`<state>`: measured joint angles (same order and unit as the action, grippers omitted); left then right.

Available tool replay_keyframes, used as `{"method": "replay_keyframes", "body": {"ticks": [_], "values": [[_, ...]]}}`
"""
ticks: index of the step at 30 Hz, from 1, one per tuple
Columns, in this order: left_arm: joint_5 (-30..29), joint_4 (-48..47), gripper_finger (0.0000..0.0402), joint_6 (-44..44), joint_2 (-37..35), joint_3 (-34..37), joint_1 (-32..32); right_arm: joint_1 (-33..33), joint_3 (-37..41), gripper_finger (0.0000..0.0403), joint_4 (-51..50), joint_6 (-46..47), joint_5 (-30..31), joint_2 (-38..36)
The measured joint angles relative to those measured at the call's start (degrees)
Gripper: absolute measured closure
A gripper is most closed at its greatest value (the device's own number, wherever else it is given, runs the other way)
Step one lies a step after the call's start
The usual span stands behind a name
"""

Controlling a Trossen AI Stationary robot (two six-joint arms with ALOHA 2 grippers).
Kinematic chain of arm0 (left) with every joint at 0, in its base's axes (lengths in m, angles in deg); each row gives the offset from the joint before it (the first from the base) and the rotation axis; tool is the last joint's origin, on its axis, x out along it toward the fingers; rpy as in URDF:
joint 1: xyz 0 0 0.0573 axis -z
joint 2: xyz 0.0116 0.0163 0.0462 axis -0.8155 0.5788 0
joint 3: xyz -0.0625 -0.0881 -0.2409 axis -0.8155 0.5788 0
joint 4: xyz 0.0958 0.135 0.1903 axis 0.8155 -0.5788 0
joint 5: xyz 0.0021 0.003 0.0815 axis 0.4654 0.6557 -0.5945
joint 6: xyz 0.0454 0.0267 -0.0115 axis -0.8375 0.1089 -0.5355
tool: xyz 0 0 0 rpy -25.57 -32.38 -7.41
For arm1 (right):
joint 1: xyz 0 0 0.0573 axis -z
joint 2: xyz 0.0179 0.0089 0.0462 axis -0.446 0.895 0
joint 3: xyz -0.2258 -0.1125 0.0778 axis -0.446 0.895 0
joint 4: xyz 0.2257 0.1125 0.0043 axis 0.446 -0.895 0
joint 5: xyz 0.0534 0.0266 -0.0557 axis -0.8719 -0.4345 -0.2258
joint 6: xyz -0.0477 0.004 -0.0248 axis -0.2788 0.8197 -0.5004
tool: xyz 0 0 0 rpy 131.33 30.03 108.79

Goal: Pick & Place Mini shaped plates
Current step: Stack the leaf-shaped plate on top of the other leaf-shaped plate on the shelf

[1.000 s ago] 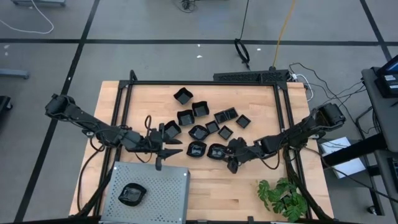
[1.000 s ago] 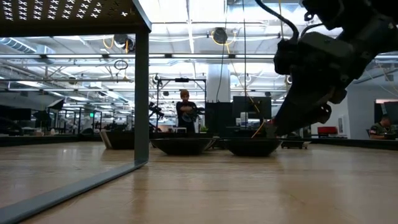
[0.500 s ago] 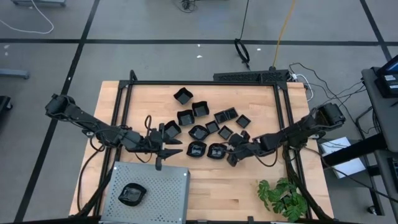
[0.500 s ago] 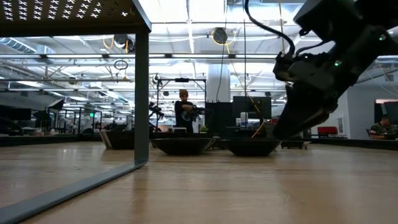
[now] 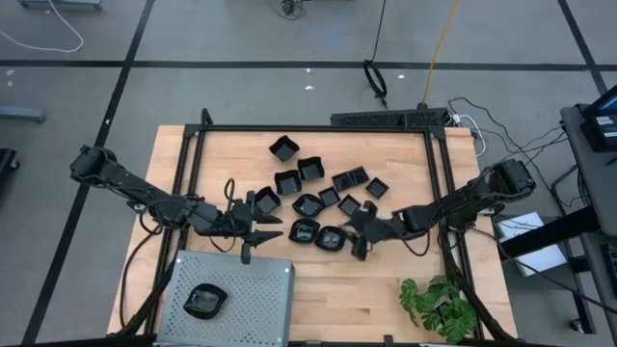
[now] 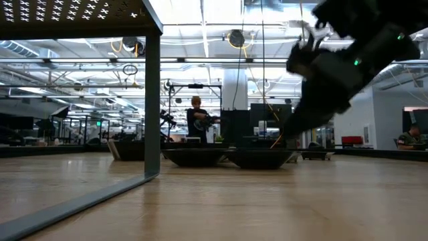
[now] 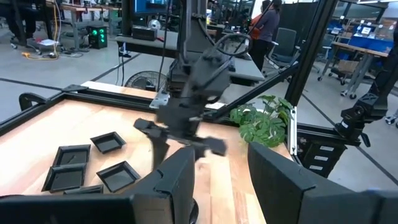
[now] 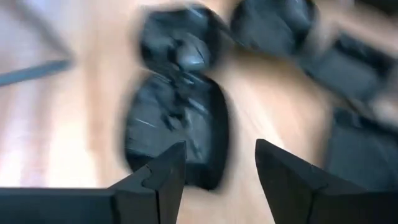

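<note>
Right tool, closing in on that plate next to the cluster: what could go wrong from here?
1. The right tool is open beside a plate that touches a neighbouring plate; a finger could shove both instead of gripping.
2. The plates are glossy and shallow, so the rim may slip out.
3. The left tool waits close by; the arms could crowd.

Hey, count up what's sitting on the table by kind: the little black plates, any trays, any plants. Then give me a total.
Grey perforated tray: 1
Small black plates: 12 that I can make out, 11 on the wood and 1 on the tray
Green plant: 1
Total: 14
</note>
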<state>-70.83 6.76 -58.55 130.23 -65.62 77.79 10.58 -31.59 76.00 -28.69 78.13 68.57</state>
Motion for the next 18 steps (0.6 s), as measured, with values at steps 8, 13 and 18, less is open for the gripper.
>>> {"method": "replay_keyframes", "body": {"ticks": [8, 13, 18], "values": [[0.00, 0.00, 0.0247, -0.01, 0.00, 0.00, 0.00, -4.19, -0.07, 0.0251, 12.63, -17.42, 0.39, 0.00], [0.00, 0.02, 0.0247, -0.59, 0.00, 0.00, 0.00, -4.44, -5.60, 0.0339, 6.78, -21.11, -1.36, 0.00], [0.00, 0.02, 0.0247, -0.59, 0.00, 0.00, 0.00, -4.48, -15.66, 0.0394, -8.73, -26.04, -6.28, 1.97]]}}
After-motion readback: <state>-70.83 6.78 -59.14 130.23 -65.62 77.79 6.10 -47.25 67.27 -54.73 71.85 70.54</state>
